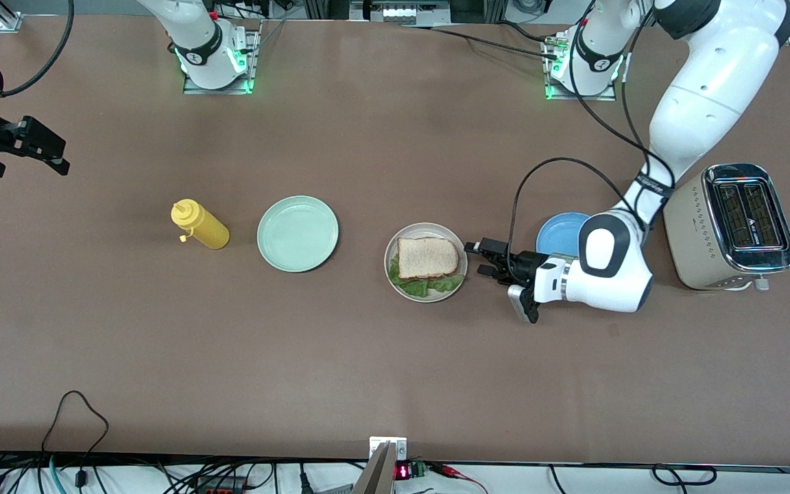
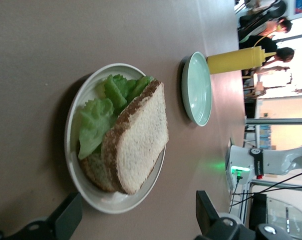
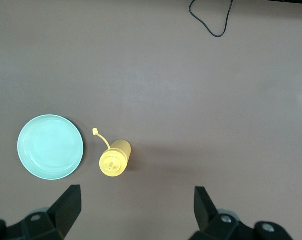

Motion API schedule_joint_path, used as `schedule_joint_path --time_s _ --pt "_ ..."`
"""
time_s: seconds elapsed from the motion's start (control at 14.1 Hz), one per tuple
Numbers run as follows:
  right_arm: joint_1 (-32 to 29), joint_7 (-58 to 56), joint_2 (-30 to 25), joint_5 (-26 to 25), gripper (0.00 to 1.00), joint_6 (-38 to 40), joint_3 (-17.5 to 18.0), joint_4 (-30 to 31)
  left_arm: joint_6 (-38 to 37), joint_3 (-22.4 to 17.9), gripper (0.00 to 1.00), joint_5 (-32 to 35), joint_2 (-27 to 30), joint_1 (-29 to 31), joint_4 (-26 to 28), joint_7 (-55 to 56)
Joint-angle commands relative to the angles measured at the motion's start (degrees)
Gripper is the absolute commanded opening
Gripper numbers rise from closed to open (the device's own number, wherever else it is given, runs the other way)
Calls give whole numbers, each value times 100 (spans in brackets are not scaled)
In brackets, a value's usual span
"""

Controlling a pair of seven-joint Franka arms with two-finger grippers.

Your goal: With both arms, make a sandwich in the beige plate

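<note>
The sandwich (image 1: 428, 264), 2 bread slices with lettuce (image 1: 429, 283) between, sits assembled on the beige plate (image 1: 391, 255); the left gripper (image 1: 474, 259) stands empty, jaws apart, just beside that plate toward the left arm's end. A clean finish means backing straight away without nudging the rim. Near the plate: mint-green plate (image 1: 297, 233), mustard bottle (image 1: 200, 225), blue plate (image 1: 561, 230), toaster (image 1: 731, 226). The right gripper (image 1: 30, 149) waits, jaws apart, well apart from the plate

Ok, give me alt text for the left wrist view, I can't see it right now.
A finished sandwich, bread over green lettuce, lies on the beige plate, with the open left gripper empty beside the plate. A mint-green plate and a yellow squeeze bottle stand farther along the brown table.
</note>
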State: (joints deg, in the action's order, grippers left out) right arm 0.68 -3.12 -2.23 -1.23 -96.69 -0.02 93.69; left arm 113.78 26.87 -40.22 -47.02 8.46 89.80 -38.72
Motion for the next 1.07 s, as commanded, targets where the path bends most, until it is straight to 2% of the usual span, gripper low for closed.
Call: schedule_joint_path --time_s 0.0,0.21,0.5,0.64,0.99 --pt "-77 -5 -23 44 100 71 46 -52 -320 -23 100 793 560 6 91 750" --pt "-77 -5 -23 44 100 71 46 -52 -820 -50 100 2277 1088 155 -145 1321" --pt "-77 -5 -23 44 100 71 46 -52 -1796 -59 100 3535 1492 200 -621 1691" --pt "-77 -5 -23 44 100 71 46 -52 -2296 -6 100 4387 1730 182 -744 1903" --pt "-77 -5 -32 53 100 71 46 -52 -2904 38 100 5584 2652 138 -805 2280"
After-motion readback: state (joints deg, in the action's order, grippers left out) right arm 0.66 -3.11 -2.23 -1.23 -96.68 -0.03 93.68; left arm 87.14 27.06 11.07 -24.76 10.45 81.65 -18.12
